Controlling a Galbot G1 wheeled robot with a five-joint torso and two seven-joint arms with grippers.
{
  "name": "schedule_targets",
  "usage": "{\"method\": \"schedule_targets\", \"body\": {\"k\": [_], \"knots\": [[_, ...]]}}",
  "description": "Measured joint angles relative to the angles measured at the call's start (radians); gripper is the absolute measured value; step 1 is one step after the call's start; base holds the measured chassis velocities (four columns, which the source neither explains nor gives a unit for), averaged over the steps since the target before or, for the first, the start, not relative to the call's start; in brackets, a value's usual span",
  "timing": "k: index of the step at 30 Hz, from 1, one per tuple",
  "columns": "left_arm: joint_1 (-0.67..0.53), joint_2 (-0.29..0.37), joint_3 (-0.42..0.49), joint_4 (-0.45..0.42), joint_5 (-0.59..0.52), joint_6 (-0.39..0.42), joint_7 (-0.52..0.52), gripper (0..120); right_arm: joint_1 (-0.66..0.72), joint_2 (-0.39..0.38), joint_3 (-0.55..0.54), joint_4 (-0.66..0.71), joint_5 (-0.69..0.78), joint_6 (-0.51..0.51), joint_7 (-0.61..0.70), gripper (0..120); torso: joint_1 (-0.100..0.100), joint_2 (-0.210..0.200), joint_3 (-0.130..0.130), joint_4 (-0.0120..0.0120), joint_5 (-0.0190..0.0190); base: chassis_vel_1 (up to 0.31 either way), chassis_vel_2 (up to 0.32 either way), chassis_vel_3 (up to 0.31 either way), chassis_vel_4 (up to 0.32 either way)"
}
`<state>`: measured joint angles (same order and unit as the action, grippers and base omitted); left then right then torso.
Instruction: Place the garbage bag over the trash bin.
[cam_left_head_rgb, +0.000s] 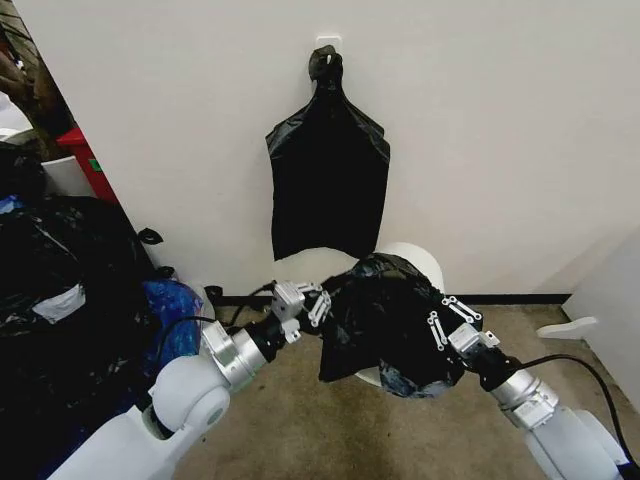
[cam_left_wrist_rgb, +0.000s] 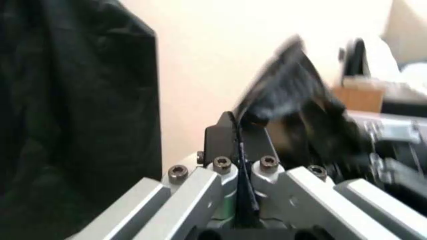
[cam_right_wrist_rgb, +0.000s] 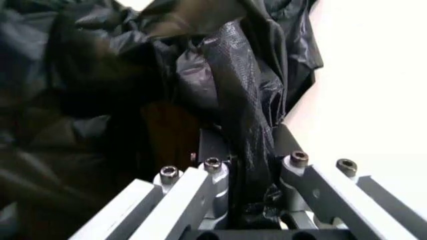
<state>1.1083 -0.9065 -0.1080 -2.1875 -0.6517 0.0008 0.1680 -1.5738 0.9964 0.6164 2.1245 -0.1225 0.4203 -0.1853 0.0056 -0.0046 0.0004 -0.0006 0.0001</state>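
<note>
Crinkled black garbage bag (cam_left_head_rgb: 385, 320) draped over white trash bin (cam_left_head_rgb: 420, 257)

Garbage bag (cam_left_head_rgb: 385, 315): thin crinkled black plastic, glossy. Trash bin (cam_left_head_rgb: 425, 262): smooth white plastic. Both grippers' fingers (cam_right_wrist_rgb: 200, 195): brushed grey metal, dark screws. Hanging bags (cam_left_head_rgb: 328, 180): black plastic, duller. Floor (cam_left_head_rgb: 300, 425): matt beige carpet.

Several garbage bags (cam_left_head_rgb: 385, 320), one trash bin (cam_left_head_rgb: 418, 260)
</note>
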Motion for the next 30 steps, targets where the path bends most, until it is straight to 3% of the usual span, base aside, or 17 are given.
{"method": "schedule_targets", "body": {"k": [6,13,20,30], "knots": [[0.004,-0.002,-0.009,-0.015,-0.181,0.033,-0.066,0,0.002,0.01,0.006,-0.015,-0.004,0.065,-0.018,4,0.0,0.0,0.0,0.0,0.0,0.0,0.0,0.0,0.0],[0.032,-0.002,-0.02,0.005,-0.291,0.073,-0.09,0,0.023,0.017,0.015,-0.032,0.005,0.158,-0.065,4,0.0,0.0,0.0,0.0001,0.0001,0.0,0.0,0.0,0.0],[0.074,-0.003,-0.055,0.033,-0.358,0.121,-0.086,0,0.02,0.015,0.018,-0.02,0.105,0.203,-0.121,4,0.0,0.0,0.0,0.0,0.0,0.0,0.0,0.0,0.0],[0.089,0.0,-0.074,0.056,-0.402,0.155,-0.078,0,0.031,-0.018,0.039,0.013,0.254,0.18,-0.142,4,0.0,0.0,0.0,0.0001,0.0,0.0,0.0,0.0,0.0]]}}
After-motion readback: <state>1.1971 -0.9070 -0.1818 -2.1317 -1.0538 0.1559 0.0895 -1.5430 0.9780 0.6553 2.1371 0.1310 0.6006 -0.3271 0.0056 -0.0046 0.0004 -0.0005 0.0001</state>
